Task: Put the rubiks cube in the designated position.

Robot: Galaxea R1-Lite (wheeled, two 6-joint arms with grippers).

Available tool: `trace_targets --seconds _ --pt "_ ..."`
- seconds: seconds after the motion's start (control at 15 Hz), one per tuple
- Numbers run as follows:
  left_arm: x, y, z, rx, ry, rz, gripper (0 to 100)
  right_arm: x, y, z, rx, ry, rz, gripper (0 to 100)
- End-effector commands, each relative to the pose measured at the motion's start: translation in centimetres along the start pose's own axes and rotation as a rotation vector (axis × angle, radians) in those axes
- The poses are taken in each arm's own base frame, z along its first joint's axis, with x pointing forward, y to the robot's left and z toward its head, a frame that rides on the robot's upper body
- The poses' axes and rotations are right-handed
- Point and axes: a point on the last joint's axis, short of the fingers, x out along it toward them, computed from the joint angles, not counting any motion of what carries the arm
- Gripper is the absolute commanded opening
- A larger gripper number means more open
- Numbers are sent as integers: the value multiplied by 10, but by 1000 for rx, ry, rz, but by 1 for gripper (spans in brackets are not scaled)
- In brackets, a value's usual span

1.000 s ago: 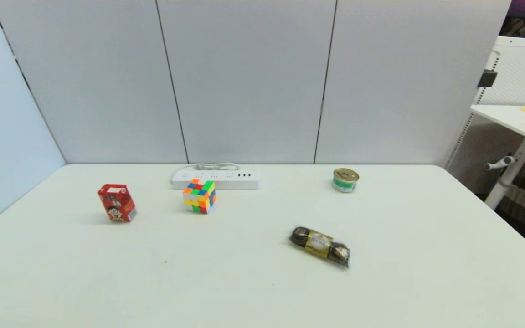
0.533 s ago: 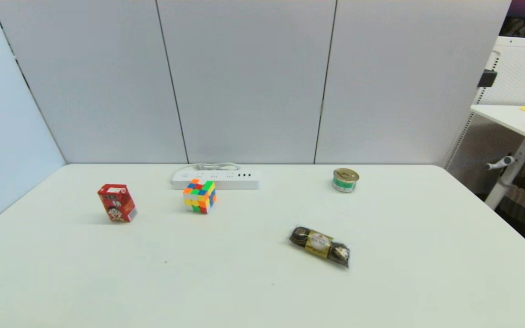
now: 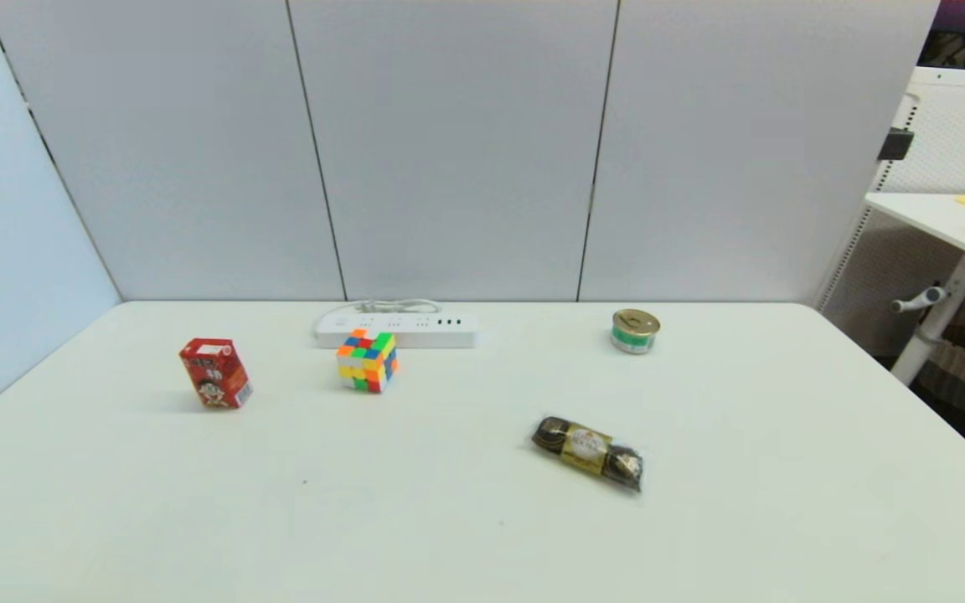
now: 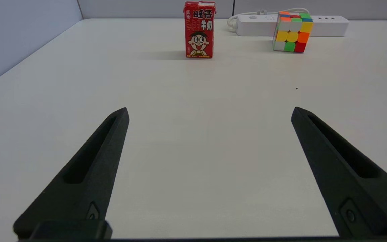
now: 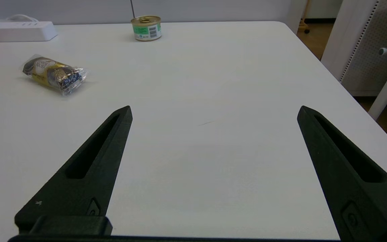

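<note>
The rubiks cube (image 3: 367, 361) is a small scrambled cube of bright colours, standing on the white table just in front of a power strip; the left wrist view shows the cube (image 4: 292, 32) too. My left gripper (image 4: 210, 112) is open, low over bare tabletop, well short of the cube and holding nothing. The right gripper (image 5: 215, 112) also stands open over bare table on the right side, empty. Neither arm shows in the head view. No mark or outline of the designated position shows on the table.
A red drink carton (image 3: 215, 373) stands left of the cube. A white power strip (image 3: 399, 329) lies at the back wall. A small tin can (image 3: 635, 331) sits back right, and a wrapped chocolate pack (image 3: 588, 452) lies mid-table. The table edge (image 5: 317, 50) is on the right.
</note>
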Motion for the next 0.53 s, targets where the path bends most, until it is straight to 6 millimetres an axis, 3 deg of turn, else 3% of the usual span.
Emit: trace_targets --seconds 0.07,0.53 --pt "0 0 0 -1 2 0 100 0 0 0 6 2 0 100" --pt "0 0 0 0 2 1 100 0 0 0 8 0 0 100"
